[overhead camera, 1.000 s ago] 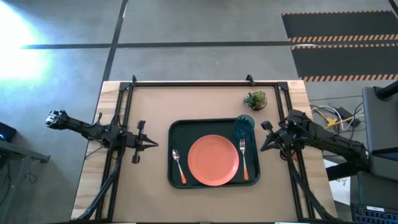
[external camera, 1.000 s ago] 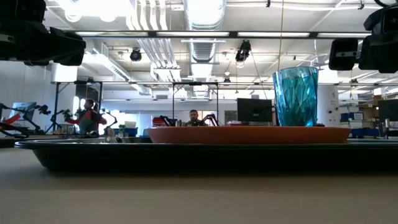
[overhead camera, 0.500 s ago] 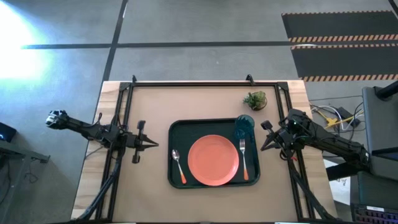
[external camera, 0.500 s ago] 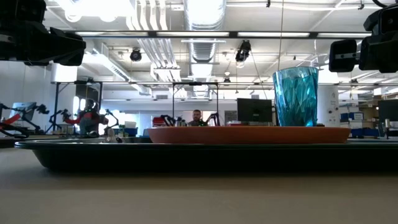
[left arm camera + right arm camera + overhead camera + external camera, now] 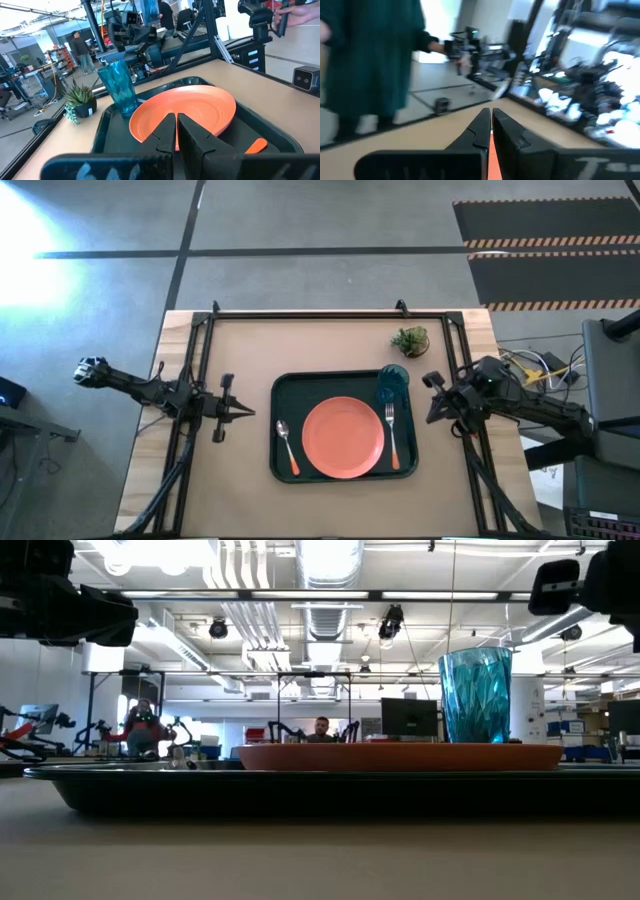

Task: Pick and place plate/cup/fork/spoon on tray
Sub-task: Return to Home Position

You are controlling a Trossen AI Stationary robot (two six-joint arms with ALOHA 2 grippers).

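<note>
While both arms flank the tray (image 5: pixel 281 388), left gripper (image 5: pixel 247 412) and right gripper (image 5: pixel 428 406) hover clenched — empty.

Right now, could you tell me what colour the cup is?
The cup is translucent teal-blue, clearest in the low view.

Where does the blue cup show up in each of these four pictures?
High view: the cup stands in the tray's far right corner, beside the plate.
Low view: the cup rises at right, behind the plate.
Left wrist view: the cup stands left of centre, beside the plate.
Right wrist view: not in it.
Shared landmark: the orange plate.
</note>
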